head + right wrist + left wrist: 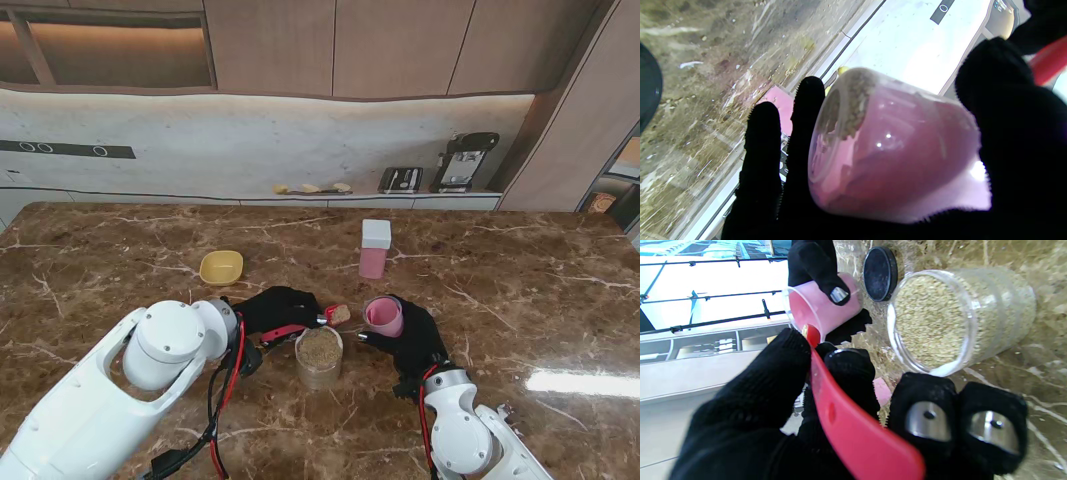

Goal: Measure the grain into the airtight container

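A clear jar (319,357) full of grain (930,320) stands open near me at the table's middle. My left hand (275,310) is shut on a red scoop (853,426). The scoop's bowl (338,314) carries grain and is still a little short of a pink cup (384,316). My right hand (412,342) is shut on that cup (893,150) and tilts its mouth toward the scoop. Some grain shows at the cup's bottom. A pink container with a white lid (374,249) stands upright farther from me.
A black round lid (880,273) lies on the table beside the jar. A yellow bowl (221,267) sits to the left, farther from me. Small appliances (463,160) line the back counter beyond the marble table (520,290).
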`<state>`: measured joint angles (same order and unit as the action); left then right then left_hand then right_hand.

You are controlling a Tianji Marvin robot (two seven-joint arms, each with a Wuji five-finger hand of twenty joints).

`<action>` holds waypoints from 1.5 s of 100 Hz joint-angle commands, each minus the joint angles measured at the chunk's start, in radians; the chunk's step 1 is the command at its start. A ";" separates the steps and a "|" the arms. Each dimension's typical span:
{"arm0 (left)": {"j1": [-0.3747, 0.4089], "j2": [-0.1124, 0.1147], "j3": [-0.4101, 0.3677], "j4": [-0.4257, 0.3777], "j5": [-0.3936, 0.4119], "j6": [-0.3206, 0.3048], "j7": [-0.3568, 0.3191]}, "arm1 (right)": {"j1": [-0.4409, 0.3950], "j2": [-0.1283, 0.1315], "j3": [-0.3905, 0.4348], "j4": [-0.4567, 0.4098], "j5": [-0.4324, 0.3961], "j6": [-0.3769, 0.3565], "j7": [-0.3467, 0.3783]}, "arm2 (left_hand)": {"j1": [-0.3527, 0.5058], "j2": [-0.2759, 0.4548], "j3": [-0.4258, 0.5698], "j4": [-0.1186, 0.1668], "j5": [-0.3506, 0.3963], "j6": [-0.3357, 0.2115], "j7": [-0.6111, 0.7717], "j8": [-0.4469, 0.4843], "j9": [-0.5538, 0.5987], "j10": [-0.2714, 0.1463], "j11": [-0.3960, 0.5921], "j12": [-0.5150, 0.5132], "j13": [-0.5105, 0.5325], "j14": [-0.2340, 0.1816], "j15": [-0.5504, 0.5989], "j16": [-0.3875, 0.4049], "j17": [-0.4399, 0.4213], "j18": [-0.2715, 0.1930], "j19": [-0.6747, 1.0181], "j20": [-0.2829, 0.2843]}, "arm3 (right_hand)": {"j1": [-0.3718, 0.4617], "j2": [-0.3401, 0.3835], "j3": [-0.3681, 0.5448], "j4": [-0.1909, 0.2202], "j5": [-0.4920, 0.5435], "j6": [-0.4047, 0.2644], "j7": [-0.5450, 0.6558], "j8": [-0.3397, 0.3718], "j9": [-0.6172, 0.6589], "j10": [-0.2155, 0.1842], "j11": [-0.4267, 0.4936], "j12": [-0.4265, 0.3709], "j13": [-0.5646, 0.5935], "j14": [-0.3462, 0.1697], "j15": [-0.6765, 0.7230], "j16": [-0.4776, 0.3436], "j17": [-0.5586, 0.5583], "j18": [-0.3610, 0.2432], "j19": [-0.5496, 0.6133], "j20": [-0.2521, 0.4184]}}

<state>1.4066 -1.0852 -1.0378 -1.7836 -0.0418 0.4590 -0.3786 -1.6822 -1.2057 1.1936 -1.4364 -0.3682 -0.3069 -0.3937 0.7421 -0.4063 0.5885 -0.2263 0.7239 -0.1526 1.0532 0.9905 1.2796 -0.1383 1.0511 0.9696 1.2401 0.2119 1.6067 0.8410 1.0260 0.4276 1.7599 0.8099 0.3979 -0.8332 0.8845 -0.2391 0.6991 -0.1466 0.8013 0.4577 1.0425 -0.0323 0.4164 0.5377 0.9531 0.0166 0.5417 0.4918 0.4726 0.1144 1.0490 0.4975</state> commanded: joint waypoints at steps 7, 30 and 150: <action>-0.042 -0.019 0.028 0.007 -0.015 0.006 0.005 | -0.005 -0.003 0.001 0.007 0.002 -0.004 0.008 | 0.073 0.046 0.028 0.037 0.026 -0.101 0.007 0.008 0.076 -0.013 -0.010 0.015 0.028 0.014 0.069 0.005 0.042 0.017 0.138 -0.003 | 0.037 0.210 0.147 -0.037 0.056 -0.084 0.009 -0.002 -0.002 -0.028 -0.004 -0.017 -0.012 -0.014 -0.001 0.013 -0.005 -0.006 -0.001 0.008; -0.123 -0.026 0.095 0.036 -0.021 0.016 -0.003 | -0.006 -0.004 0.005 0.009 0.000 -0.012 0.001 | 0.072 0.045 0.031 0.036 0.026 -0.099 0.010 0.005 0.076 -0.011 -0.009 0.015 0.028 0.015 0.069 0.006 0.042 0.016 0.139 -0.002 | 0.037 0.211 0.147 -0.037 0.056 -0.083 0.009 -0.002 -0.003 -0.028 -0.004 -0.017 -0.013 -0.014 -0.001 0.013 -0.005 -0.006 -0.001 0.008; -0.340 -0.017 0.319 0.136 0.241 -0.092 -0.036 | -0.009 -0.002 0.011 0.007 -0.001 -0.026 0.009 | 0.052 0.033 0.061 0.028 0.032 -0.109 0.017 0.000 0.077 -0.020 0.003 0.012 0.029 0.013 0.072 0.010 0.042 0.016 0.144 -0.001 | 0.037 0.212 0.143 -0.036 0.056 -0.086 0.008 -0.002 -0.001 -0.031 -0.005 -0.017 -0.011 -0.014 -0.002 0.013 -0.004 -0.006 -0.002 0.008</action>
<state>1.0778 -1.1059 -0.7250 -1.6455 0.1948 0.3724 -0.4067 -1.6839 -1.2063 1.2033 -1.4300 -0.3739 -0.3322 -0.4001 0.7421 -0.4060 0.5885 -0.2263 0.7240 -0.1526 1.0532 0.9905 1.2796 -0.1298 1.0507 0.9699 1.2401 0.2120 1.6067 0.8410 1.0260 0.4280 1.7599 0.8097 0.3979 -0.8331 0.8845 -0.2391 0.6991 -0.1465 0.8013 0.4577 1.0425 -0.0323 0.4162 0.5288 0.9531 0.0166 0.5417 0.4918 0.4724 0.1144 1.0490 0.4975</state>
